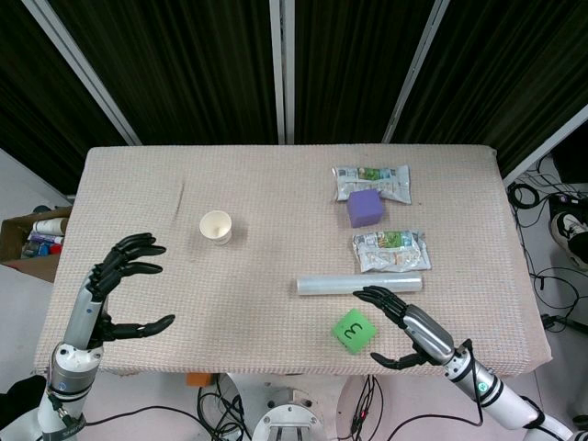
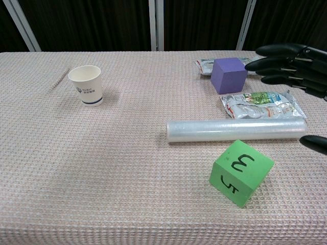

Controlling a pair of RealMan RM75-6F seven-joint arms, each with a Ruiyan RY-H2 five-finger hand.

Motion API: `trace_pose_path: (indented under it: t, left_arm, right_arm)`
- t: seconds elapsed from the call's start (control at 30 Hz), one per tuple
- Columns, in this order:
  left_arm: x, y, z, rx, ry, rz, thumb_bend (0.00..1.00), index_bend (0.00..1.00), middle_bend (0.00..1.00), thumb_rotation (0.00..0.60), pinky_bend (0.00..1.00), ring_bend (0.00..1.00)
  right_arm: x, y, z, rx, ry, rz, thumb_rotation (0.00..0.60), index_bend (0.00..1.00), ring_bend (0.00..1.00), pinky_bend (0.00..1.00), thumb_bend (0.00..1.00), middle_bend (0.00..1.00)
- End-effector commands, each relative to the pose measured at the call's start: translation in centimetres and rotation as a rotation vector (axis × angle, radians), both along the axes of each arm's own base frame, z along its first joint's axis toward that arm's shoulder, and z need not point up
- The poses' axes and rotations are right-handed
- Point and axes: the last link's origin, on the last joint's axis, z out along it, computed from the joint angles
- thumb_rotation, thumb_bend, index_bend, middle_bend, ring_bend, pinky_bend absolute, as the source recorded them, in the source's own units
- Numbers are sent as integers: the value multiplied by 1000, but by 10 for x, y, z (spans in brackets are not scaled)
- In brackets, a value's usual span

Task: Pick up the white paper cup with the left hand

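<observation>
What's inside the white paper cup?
Nothing shows inside the white paper cup. From the head view, looking down, only its pale bare inside can be seen. In the chest view the cup's near wall hides the bottom. It stands upright on the table.

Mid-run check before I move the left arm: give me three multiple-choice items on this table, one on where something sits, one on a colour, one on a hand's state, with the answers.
1. Where does the white paper cup stand?
A. upright on the cloth, ahead of the left hand
B. on the purple cube
C. in the right hand

2. What colour is the cube marked 3?
A. purple
B. green
C. white

3. How is the left hand?
A. gripping the cup
B. pressing the clear roll
C. open, fingers apart, holding nothing

Answers:
1. A, the cup's mouth faces up with bare cloth around it.
2. B, its faces are green with black numerals.
3. C, the head view shows cloth between its spread fingers.
</observation>
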Motion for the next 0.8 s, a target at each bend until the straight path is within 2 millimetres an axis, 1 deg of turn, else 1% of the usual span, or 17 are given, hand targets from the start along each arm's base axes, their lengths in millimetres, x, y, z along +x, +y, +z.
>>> trace_pose_path:
  t: [0.03,0.3,0.37,0.43,0.53,0.57,0.67,0.73,0.8]
  left_arm:
    - [1,0,-1,1,1,-5,160,314,237,600,176,172]
    - [2,0,-3,8,25,6,160,314,237,600,176,172]
    - [0,4,-3,12,39,23,160,314,237,600,176,172]
    - [-4,11,-5,17,73,59,161,314,237,600,176,172]
    - [-19,38,-14,26,226,195,160,314,237,600,176,172]
    - [-26,51,-20,18,319,260,161,314,237,600,176,172]
    - [-39,81,-34,-18,552,380,161,313,235,600,177,172]
    - [-41,99,-44,-57,633,427,160,317,234,600,177,172]
    - [-42,113,-53,-103,671,452,161,314,228,600,177,172]
  right_arm:
    - [1,1,-6,18,9,16,600,56,0,3,263,96]
    - [-1,1,-3,-10,21,14,600,56,0,3,262,96]
    - [-5,-1,-1,-40,44,6,600,56,0,3,263,96]
    - [-11,-4,2,-97,90,-17,600,57,0,3,263,98]
    - [-29,-12,7,-271,268,-94,600,60,0,3,262,102]
    - [-34,-12,9,-318,327,-117,600,60,0,2,262,103]
    - [-40,-8,16,-343,359,-179,600,60,0,2,263,102]
    - [-43,-7,24,-346,355,-204,600,60,0,2,263,102]
    - [-46,-5,32,-363,355,-216,600,60,0,3,262,102]
